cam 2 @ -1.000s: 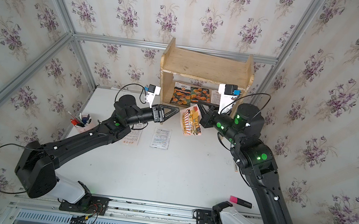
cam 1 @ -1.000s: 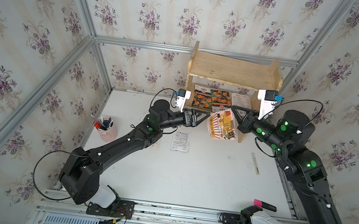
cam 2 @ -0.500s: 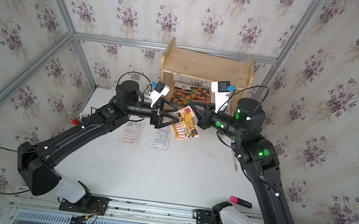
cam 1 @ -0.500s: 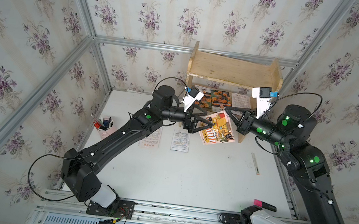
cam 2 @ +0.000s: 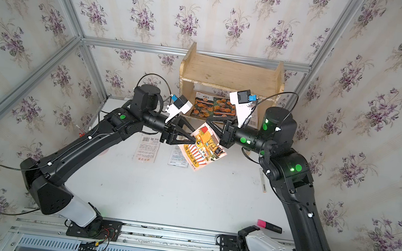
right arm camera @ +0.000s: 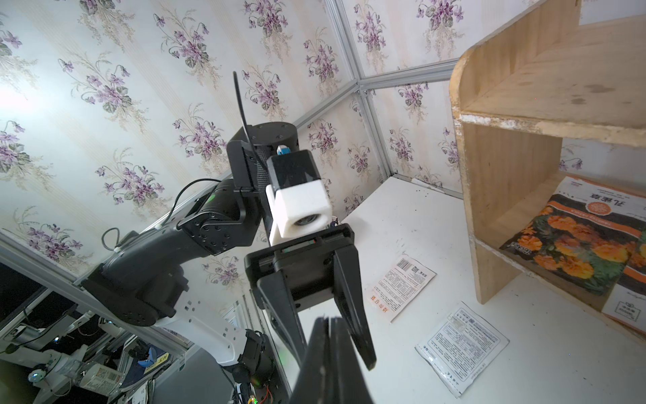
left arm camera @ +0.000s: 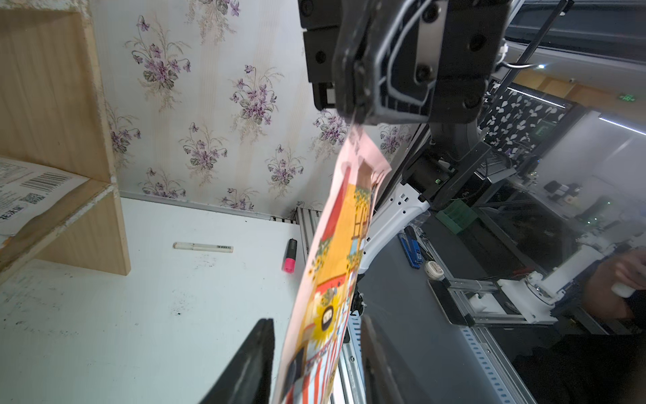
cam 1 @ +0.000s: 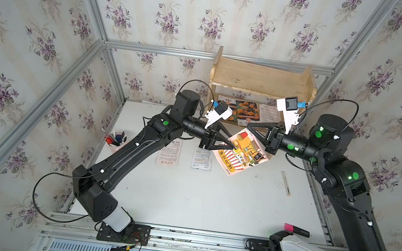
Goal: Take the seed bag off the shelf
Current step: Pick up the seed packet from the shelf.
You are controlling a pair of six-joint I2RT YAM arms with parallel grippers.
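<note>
The seed bag [cam 1: 241, 153] [cam 2: 204, 148], pink with an orange and yellow picture, hangs tilted in the air above the table, in front of the pale wooden shelf [cam 1: 262, 80] [cam 2: 231, 74]. My right gripper [cam 1: 248, 130] [right arm camera: 328, 335] is shut on its upper corner. My left gripper [cam 1: 230, 144] [left arm camera: 316, 335] reaches in from the other side. Its fingers [left arm camera: 255, 356] straddle the bag's lower part [left arm camera: 335, 252], with a narrow gap showing on each side. In the right wrist view the bag is hidden edge-on between the shut fingers.
Orange marigold packets [cam 1: 246, 111] [right arm camera: 576, 241] lie on the shelf's lower tier. Two white packets [cam 1: 169, 152] [cam 1: 202, 158] lie flat on the table under the grippers. A pen cup [cam 1: 116, 139] stands at the left edge, a white pen and pink highlighter [cam 1: 296, 229] at the right.
My left arm swung in toward the bag and its wide jaws narrowed around the bag's lower part. The right gripper kept its hold and brought the bag slightly away from the shelf.
</note>
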